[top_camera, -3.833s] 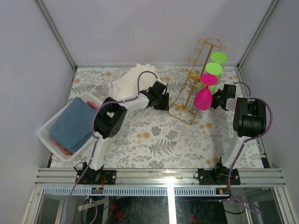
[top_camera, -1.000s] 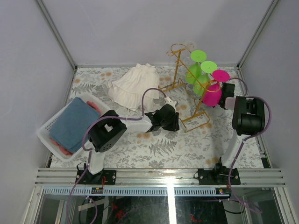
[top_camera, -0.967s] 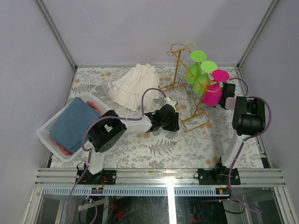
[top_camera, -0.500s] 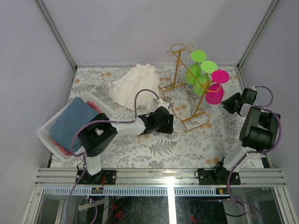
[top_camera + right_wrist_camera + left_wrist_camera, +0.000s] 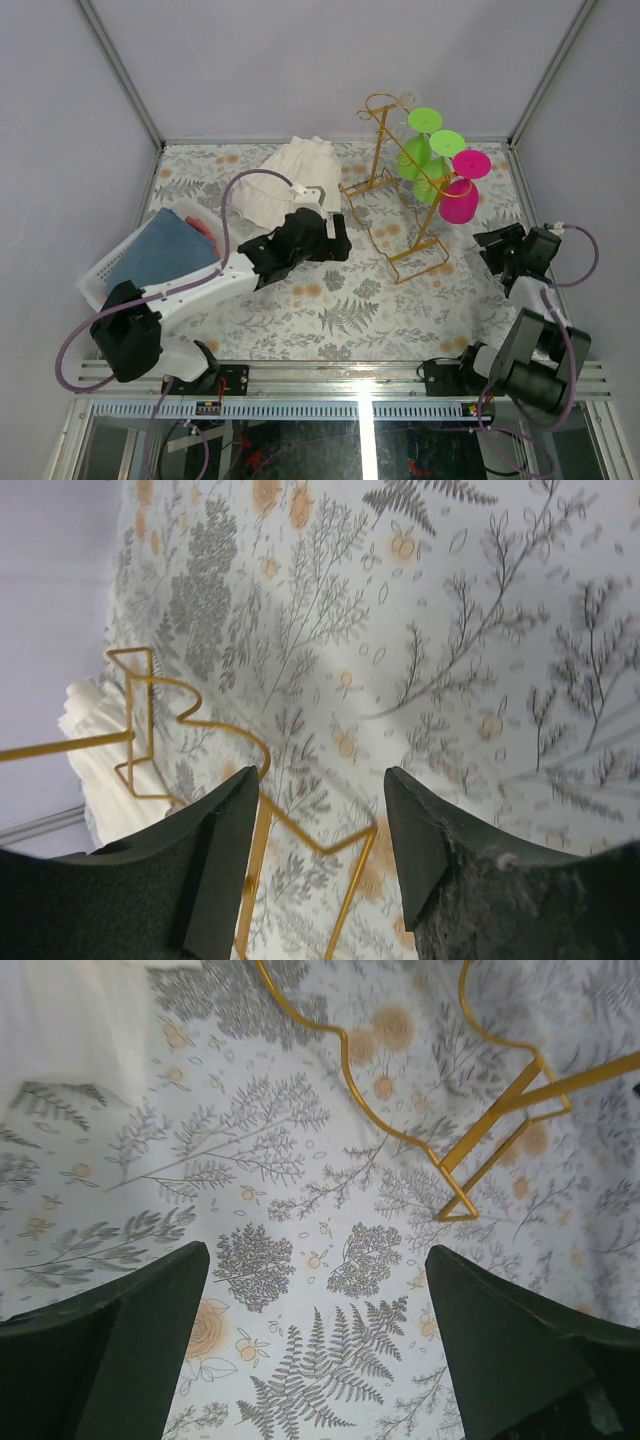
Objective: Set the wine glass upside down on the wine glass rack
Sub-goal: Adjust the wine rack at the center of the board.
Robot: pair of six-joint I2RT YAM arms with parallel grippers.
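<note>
Gold wire rack (image 5: 377, 150) holds pink glass (image 5: 458, 203); left end effector (image 5: 315, 1260) and right end effector (image 5: 322, 780) gape.

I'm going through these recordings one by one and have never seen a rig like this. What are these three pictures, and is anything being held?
Two robot arms are bolted at the table's near edge, each ending in a two-finger gripper. One picture looks down from above and behind them. The other two come from wrist cameras, so the dark shapes at the bottom are each arm's own fingers.

On the table stands a gold wine glass rack, with a pink wine glass and two green glasses hanging upside down. There is also a white cloth and a white basket holding a blue towel.

The left gripper and right gripper are both open and hold nothing.
</note>
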